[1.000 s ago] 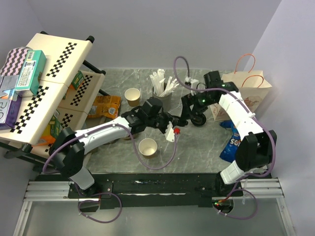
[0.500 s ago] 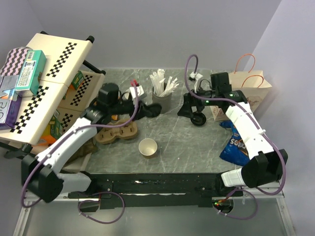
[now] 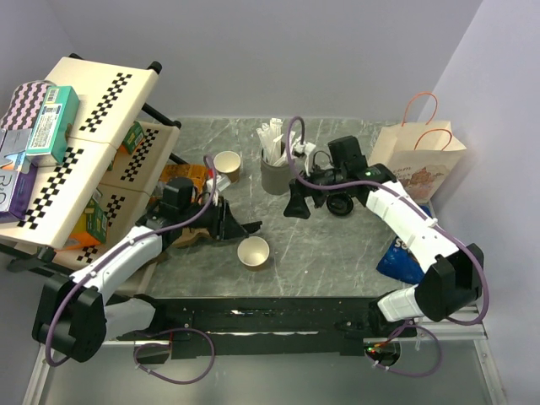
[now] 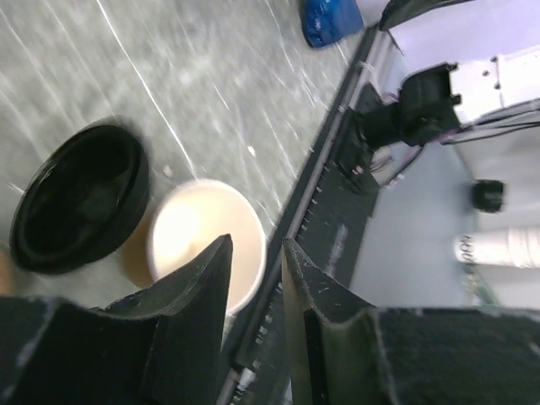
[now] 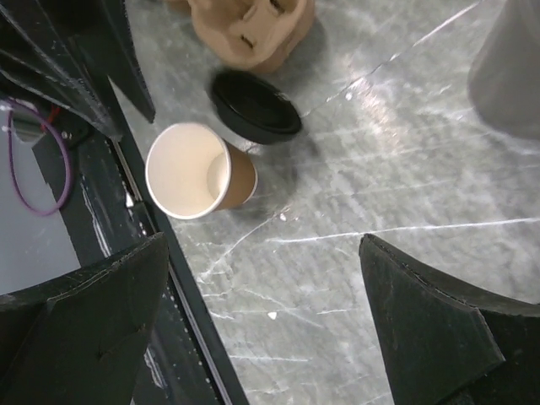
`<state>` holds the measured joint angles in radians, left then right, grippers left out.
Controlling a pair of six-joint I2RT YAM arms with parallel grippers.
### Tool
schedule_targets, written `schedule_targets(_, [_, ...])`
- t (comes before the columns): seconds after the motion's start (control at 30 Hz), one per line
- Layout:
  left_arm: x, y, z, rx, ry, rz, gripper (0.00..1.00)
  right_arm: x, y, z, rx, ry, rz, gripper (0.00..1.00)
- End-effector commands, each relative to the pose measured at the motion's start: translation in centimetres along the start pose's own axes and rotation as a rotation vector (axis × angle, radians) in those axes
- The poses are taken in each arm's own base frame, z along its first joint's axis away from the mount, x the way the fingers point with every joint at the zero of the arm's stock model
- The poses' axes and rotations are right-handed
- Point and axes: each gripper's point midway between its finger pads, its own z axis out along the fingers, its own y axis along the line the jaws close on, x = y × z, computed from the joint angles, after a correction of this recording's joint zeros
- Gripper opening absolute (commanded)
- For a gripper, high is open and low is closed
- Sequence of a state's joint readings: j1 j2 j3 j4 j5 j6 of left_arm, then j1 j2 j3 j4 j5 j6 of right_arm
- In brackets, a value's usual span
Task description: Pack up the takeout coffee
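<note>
Facing a blurred lid [image 4: 80, 198], left fingers [image 4: 190, 287] narrowly parted, empty; right fingers [image 5: 93, 304] spread wide.

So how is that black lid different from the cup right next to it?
The lid is black; the cup is brown outside and white inside. The lid is low and flat; the cup is taller and deep. The lid is in mid-air beside the cup, not on it, so the cup is open on top. Both are round, and they are close together.
</note>
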<state>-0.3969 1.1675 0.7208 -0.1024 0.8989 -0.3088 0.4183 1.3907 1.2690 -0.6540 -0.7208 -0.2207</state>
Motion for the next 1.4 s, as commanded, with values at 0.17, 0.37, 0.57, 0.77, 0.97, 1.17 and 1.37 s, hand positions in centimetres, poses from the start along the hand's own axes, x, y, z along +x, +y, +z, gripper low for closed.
schedule_targets(0.17, [-1.2,-0.9,-0.4,0.05,-0.046,-0.016,0.45,-0.1,0.4,2.1,-0.01,-0.021,-0.022,1.0])
schedule_targets(0.37, [-4.0,0.6,-1.2,-0.078,-0.03,0.224,0.53,-0.4,-0.2,2.0,-0.007,-0.019,-0.223,0.91])
schedule_targets(0.57, [-3.6,1.2,-2.2,-0.119,0.048,0.384,0.54,0.9,1.2,2.2,-0.125,0.039,-0.464,0.81])
schedule_targets(0.77, [-0.6,2.8,-3.3,-0.201,0.11,0.399,0.54,3.3,1.4,5.0,-0.093,0.092,-0.32,0.81])
schedule_targets(0.97, [-0.8,3.7,-5.0,-0.354,0.067,0.335,0.57,3.6,3.0,8.3,-0.049,0.132,-0.17,0.74])
schedule_targets(1.17, [-0.8,4.3,-7.2,-0.472,0.059,0.314,0.58,4.8,4.3,10.4,-0.063,0.2,-0.099,0.73])
schedule_targets(1.37, [-1.6,5.0,-8.6,-0.512,0.011,0.297,0.59,6.0,3.4,11.9,0.007,0.253,-0.017,0.68])
